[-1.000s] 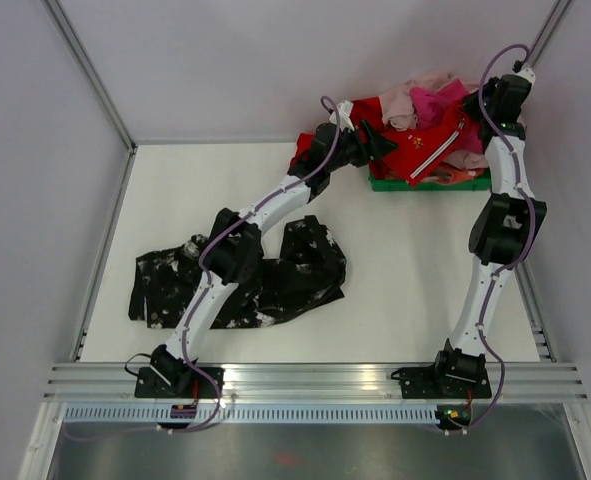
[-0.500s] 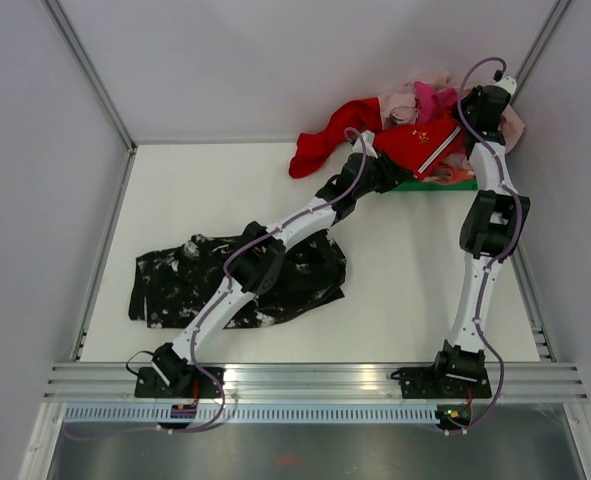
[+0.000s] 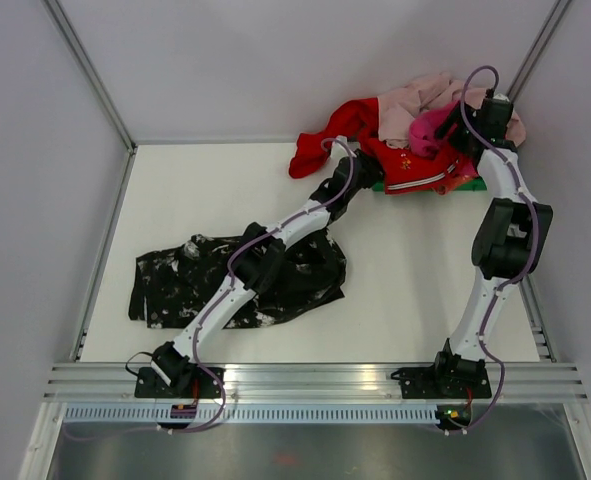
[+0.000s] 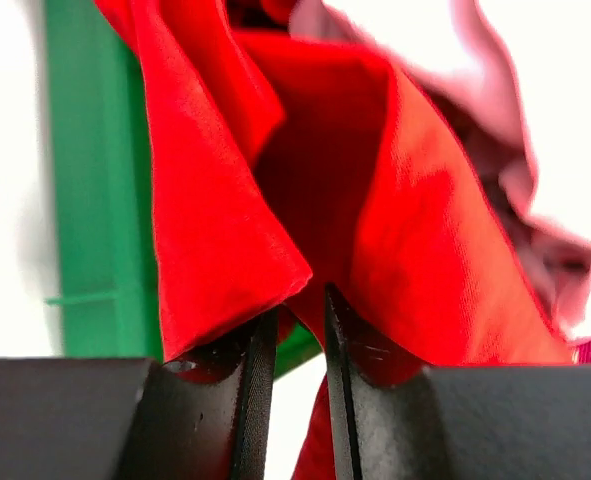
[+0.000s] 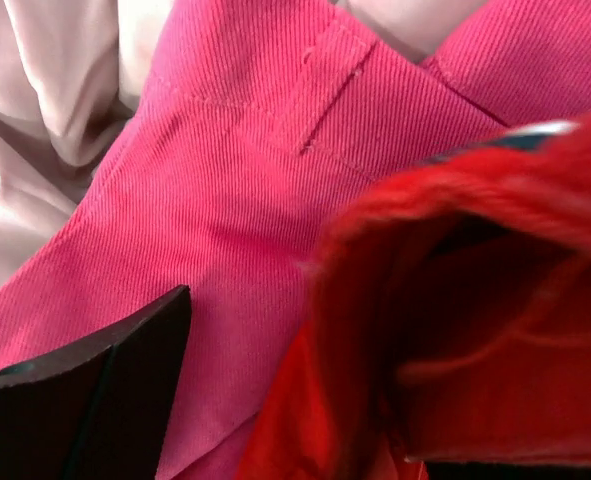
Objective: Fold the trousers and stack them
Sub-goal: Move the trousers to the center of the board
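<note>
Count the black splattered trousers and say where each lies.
1. The trousers lie crumpled on the table, near left, partly under the left arm. Others could be hidden in the clothes pile far right.

— What sort of place is this?
— A robotics lab cell. A flat white tabletop (image 3: pixel 225 190) sits boxed in by plain white wall panels (image 3: pixel 275 60) on grey aluminium struts (image 3: pixel 90 75).
— What else shows it?
— A white jointed left arm (image 3: pixel 205 310) and a matching right arm (image 3: pixel 480 300), purple-cabled, are bolted to a ribbed aluminium rail (image 3: pixel 315 380).
</note>
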Robot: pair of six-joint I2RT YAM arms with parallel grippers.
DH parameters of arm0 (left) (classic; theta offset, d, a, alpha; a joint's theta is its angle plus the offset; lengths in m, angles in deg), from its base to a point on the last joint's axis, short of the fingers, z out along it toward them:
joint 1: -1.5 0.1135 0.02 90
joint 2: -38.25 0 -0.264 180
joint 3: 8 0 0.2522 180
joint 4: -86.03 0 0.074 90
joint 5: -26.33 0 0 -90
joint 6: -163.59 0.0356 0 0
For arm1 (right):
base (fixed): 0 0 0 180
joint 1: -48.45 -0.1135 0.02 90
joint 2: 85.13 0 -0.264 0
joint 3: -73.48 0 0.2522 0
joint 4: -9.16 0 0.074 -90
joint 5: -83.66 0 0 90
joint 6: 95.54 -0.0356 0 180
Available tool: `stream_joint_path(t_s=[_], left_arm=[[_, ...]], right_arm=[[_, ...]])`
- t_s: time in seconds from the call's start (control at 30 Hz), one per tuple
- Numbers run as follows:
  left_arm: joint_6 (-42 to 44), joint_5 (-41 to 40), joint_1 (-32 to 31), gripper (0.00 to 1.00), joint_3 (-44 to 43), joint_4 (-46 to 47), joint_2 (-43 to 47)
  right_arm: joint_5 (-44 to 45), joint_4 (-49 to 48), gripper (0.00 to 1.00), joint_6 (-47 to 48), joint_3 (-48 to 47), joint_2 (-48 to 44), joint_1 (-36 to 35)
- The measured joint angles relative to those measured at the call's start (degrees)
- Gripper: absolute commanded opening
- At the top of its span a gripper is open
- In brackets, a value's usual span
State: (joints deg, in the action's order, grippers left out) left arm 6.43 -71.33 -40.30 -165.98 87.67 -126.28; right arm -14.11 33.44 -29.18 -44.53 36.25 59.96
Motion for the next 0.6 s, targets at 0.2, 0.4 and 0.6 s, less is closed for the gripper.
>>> stream_joint_path(t_s=[0.2, 0.4, 0.6], left_arm=[[-0.1, 0.6, 1.0, 0.30, 0.7, 0.1, 0.1], [0.0, 1.8, 1.0, 0.29, 1.2, -0.2, 0.6], [0.0, 2.7, 1.4, 0.29, 1.8, -0.3, 0.7]], right_arm=[[0.3, 18.1, 0.87, 2.1, -11.7, -1.3, -0.3], [0.3, 20.4, 0.78, 2.3, 0.8, -16.9, -1.7], [1.2, 19.5, 0.69, 2.7, 7.7, -27.3, -9.9]])
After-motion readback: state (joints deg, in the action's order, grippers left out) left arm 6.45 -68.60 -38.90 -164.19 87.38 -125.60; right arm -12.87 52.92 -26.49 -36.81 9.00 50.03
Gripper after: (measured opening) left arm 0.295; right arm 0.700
